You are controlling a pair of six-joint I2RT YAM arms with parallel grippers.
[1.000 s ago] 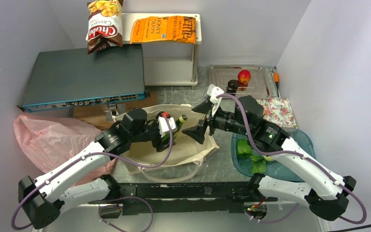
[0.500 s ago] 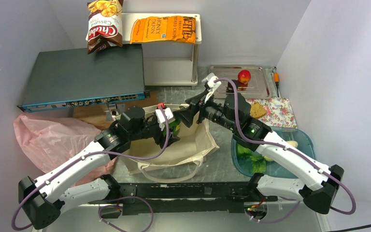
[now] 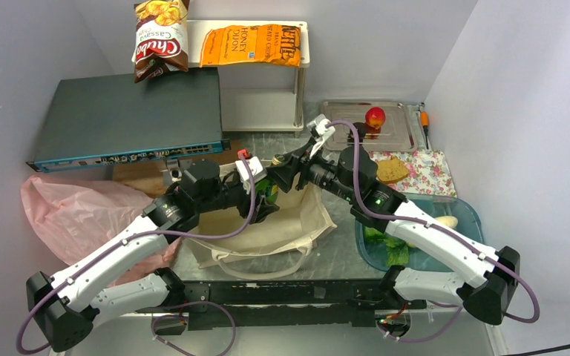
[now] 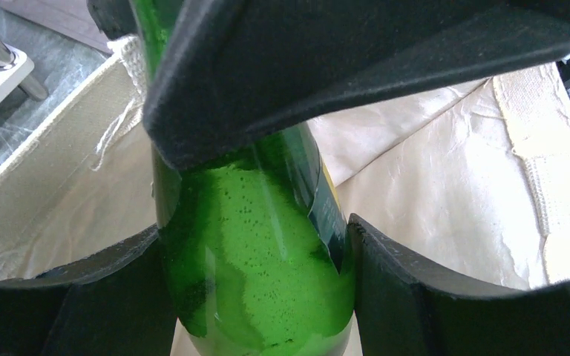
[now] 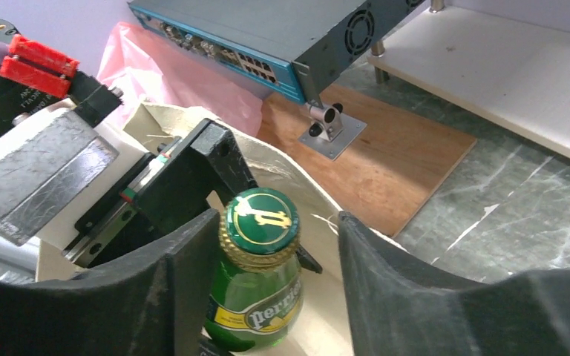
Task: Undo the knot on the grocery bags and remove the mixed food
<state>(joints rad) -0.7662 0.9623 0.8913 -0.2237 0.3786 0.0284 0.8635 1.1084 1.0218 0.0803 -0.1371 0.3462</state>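
Observation:
The green bottle (image 3: 269, 191) with its yellow label stands upright over the beige tote (image 3: 297, 222). My left gripper (image 3: 261, 199) is shut on its body (image 4: 256, 274), both fingers pressed on the glass. My right gripper (image 5: 274, 230) is open around the bottle's cap (image 5: 261, 220). Its left finger (image 5: 185, 274) is against the cap, while its right finger (image 5: 386, 282) stands apart from it. The pink plastic bag (image 3: 74, 211) lies crumpled at the left; its knot cannot be made out. Both chip bags (image 3: 160, 37) (image 3: 249, 44) lie at the back.
A red fruit (image 3: 375, 116) sits on the metal tray (image 3: 341, 111). Greens (image 3: 386, 241) and a white radish (image 3: 445, 221) lie in the blue dish (image 3: 471, 215). A bread slice (image 3: 392, 169) rests on floral cloth. A dark switch box (image 3: 130, 115) and white shelf (image 3: 302, 67) stand behind.
My right arm has swung left and back to the bottle's top, and its jaws have narrowed around the cap. The left gripper has kept its hold and shifted the bottle slightly back.

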